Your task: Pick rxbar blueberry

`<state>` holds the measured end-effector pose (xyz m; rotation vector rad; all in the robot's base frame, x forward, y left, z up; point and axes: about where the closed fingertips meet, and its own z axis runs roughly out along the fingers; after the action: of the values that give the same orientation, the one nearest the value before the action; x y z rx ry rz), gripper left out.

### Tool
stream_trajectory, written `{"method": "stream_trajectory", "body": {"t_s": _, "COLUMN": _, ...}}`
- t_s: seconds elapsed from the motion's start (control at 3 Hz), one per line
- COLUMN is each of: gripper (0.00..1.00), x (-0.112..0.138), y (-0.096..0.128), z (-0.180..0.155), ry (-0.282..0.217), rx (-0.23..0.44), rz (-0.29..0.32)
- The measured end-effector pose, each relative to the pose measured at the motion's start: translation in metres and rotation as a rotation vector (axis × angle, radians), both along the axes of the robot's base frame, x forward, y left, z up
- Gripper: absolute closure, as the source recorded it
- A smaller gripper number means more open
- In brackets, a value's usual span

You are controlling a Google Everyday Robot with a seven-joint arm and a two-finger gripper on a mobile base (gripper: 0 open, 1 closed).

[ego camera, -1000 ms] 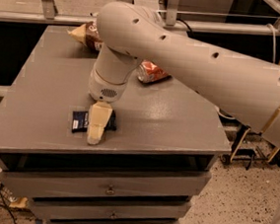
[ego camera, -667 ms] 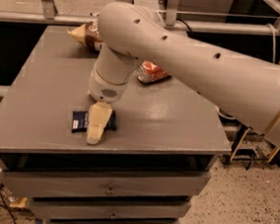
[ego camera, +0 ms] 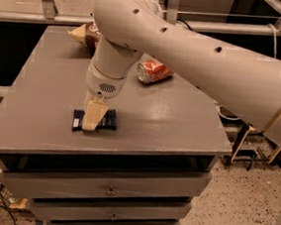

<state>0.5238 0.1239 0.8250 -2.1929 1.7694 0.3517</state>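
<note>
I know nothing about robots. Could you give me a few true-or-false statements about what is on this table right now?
1. The gripper is down over the dark blue snack bar, near the front of the table. True.
2. The soda can stands upright. False: it lies on its side.
3. The chip bag sits at the far edge, partly hidden by the arm. True.
4. The snack bar touches the soda can. False: they lie well apart, with the can farther back.
</note>
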Motion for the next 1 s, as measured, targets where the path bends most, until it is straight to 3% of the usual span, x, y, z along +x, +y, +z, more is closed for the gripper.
{"method": "stream_trajectory", "body": {"t_s": 0.33, "gripper": 1.00, "x": 0.000, "y": 0.000, "z": 0.004, "ry": 0.000, "rx": 0.000, "rz": 0.000}}
{"method": "stream_trajectory", "body": {"t_s": 0.67, "gripper": 1.00, "x": 0.002, "y": -0.008, "z": 0.055, "ry": -0.125, "rx": 0.019, "rz": 0.032}}
{"method": "stream_trajectory", "body": {"t_s": 1.0, "gripper": 1.00, "x": 0.006, "y": -0.016, "z": 0.122, "ry": -0.282, "rx": 0.035, "rz": 0.077}}
